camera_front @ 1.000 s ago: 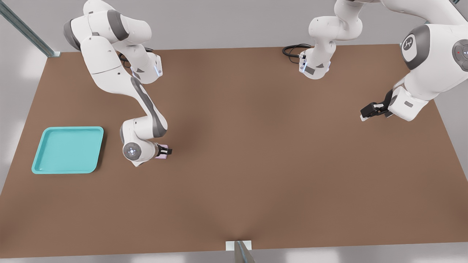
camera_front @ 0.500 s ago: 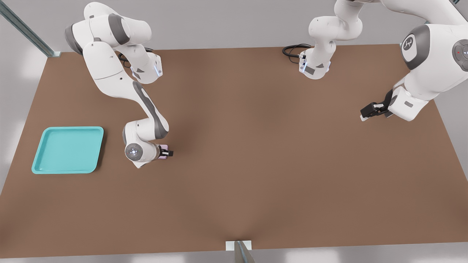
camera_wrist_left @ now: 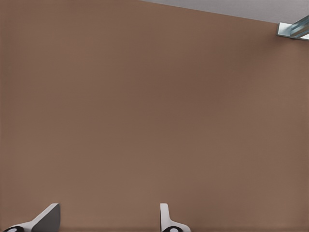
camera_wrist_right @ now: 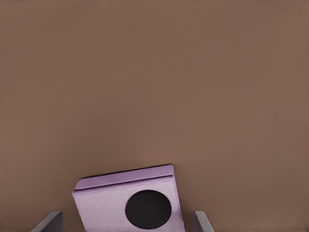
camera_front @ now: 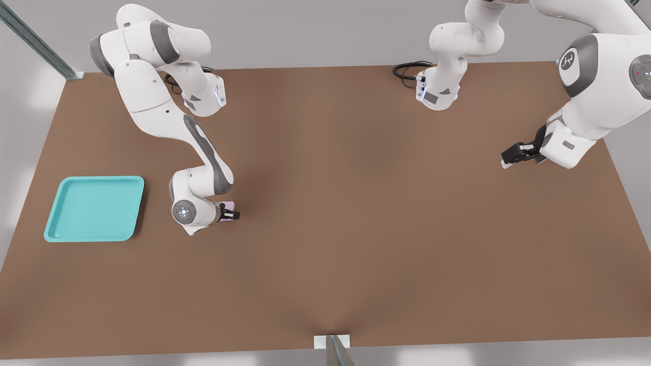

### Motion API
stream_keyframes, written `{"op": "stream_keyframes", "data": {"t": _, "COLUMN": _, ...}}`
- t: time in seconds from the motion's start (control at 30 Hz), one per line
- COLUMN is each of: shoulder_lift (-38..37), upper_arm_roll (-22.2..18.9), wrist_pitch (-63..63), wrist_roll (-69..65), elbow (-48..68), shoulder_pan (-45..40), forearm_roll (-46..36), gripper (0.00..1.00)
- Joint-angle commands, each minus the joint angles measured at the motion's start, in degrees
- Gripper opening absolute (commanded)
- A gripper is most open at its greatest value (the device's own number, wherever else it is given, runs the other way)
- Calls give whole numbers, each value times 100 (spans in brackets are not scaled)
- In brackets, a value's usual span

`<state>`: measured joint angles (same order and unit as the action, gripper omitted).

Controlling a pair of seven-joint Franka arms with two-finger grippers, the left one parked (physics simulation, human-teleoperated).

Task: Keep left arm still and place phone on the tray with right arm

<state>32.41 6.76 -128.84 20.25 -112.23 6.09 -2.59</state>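
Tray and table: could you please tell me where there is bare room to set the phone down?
The tray holds nothing, so its whole floor is free. Bare table stretches between the tray and the right arm's claw, and wide across the front view's right. The only tight spot is at the claw itself, where its fingers flank the phone.

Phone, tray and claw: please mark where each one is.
phone [camera_wrist_right: 104,205]: right wrist view, pink face beside the lens.
tray [camera_front: 91,208]: front view, bare turquoise floor.
claw [camera_front: 230,212]: front view, between its black fingertips.

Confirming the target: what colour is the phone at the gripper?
Pale pink-lilac phone, clearest in the right wrist view, between the gripper fingers.
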Motion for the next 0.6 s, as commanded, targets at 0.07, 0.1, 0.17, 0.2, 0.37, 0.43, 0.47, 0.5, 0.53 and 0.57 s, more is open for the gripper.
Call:
{"op": "stream_keyframes", "data": {"t": 0.07, "shoulder_lift": 55, "upper_arm_roll": 0, "wrist_pitch": -36, "wrist_roll": -65, "elbow": -1, "shoulder_pan": -11, "forearm_roll": -5, "gripper": 100}}
{"op": "stream_keyframes", "data": {"t": 0.1, "shoulder_lift": 63, "upper_arm_roll": 0, "wrist_pitch": -44, "wrist_roll": -65, "elbow": -1, "shoulder_pan": -11, "forearm_roll": -5, "gripper": 100}}
{"op": "stream_keyframes", "data": {"t": 0.17, "shoulder_lift": 63, "upper_arm_roll": -8, "wrist_pitch": -44, "wrist_roll": -73, "elbow": 8, "shoulder_pan": -11, "forearm_roll": -5, "gripper": 100}}
{"op": "stream_keyframes", "data": {"t": 0.2, "shoulder_lift": 98, "upper_arm_roll": -8, "wrist_pitch": -44, "wrist_roll": -73, "elbow": 8, "shoulder_pan": -11, "forearm_roll": -5, "gripper": 100}}
{"op": "stream_keyframes", "data": {"t": 0.37, "shoulder_lift": 213, "upper_arm_roll": 0, "wrist_pitch": -185, "wrist_roll": -65, "elbow": 8, "shoulder_pan": -20, "forearm_roll": -5, "gripper": 100}}
{"op": "stream_keyframes", "data": {"t": 0.43, "shoulder_lift": 204, "upper_arm_roll": 0, "wrist_pitch": -185, "wrist_roll": -65, "elbow": 17, "shoulder_pan": -11, "forearm_roll": -5, "gripper": 90}}
{"op": "stream_keyframes", "data": {"t": 0.47, "shoulder_lift": 186, "upper_arm_roll": 0, "wrist_pitch": -176, "wrist_roll": -65, "elbow": 17, "shoulder_pan": -11, "forearm_roll": -5, "gripper": 85}}
{"op": "stream_keyframes", "data": {"t": 0.5, "shoulder_lift": 169, "upper_arm_roll": -8, "wrist_pitch": -168, "wrist_roll": -73, "elbow": 17, "shoulder_pan": -11, "forearm_roll": -5, "gripper": 84}}
{"op": "stream_keyframes", "data": {"t": 0.53, "shoulder_lift": 160, "upper_arm_roll": 0, "wrist_pitch": -168, "wrist_roll": -73, "elbow": 17, "shoulder_pan": -11, "forearm_roll": -5, "gripper": 81}}
{"op": "stream_keyframes", "data": {"t": 0.57, "shoulder_lift": 160, "upper_arm_roll": -8, "wrist_pitch": -159, "wrist_roll": -73, "elbow": 17, "shoulder_pan": -11, "forearm_roll": 4, "gripper": 80}}
